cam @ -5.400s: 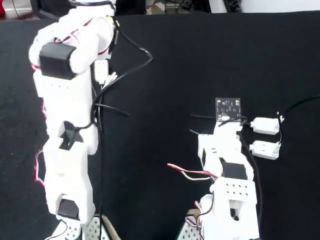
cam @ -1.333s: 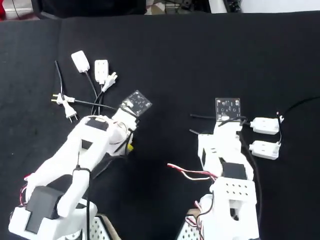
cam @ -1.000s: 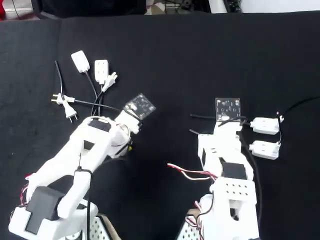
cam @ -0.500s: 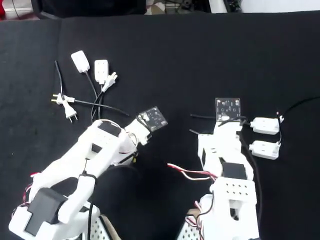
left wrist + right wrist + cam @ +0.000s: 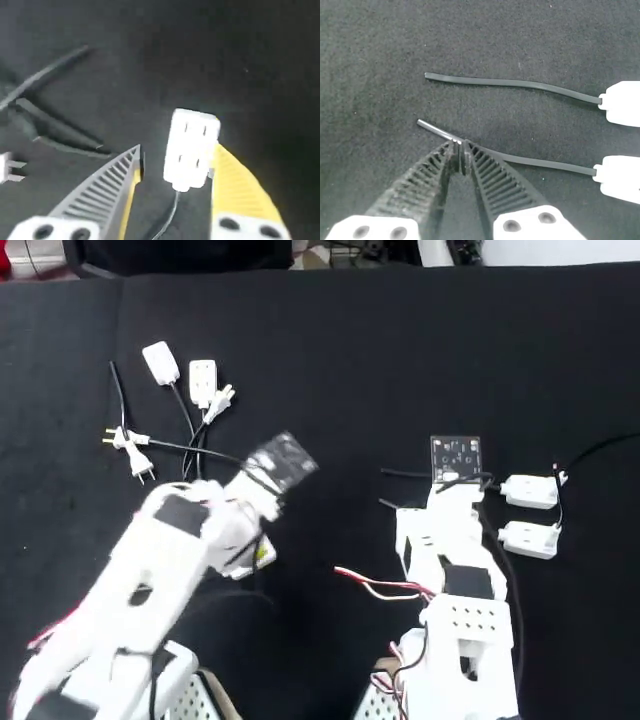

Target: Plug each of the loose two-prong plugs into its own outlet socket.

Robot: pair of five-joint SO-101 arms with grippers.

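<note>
The left hand (image 5: 177, 150) swings back from an outlet socket (image 5: 193, 142), fingers spread either side (nothing gripped now); the right hand (image 5: 460, 149) stays closed and idle; no plug seated.

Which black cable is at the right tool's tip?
The cable from the white block nearer the arm's base; the other cable lies clear of the right tool.

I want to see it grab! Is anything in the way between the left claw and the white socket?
Nothing visible is. The white socket shows uncovered, right between the open fingers of the left gripper. The black cables and a loose plug lie off to the side.
</note>
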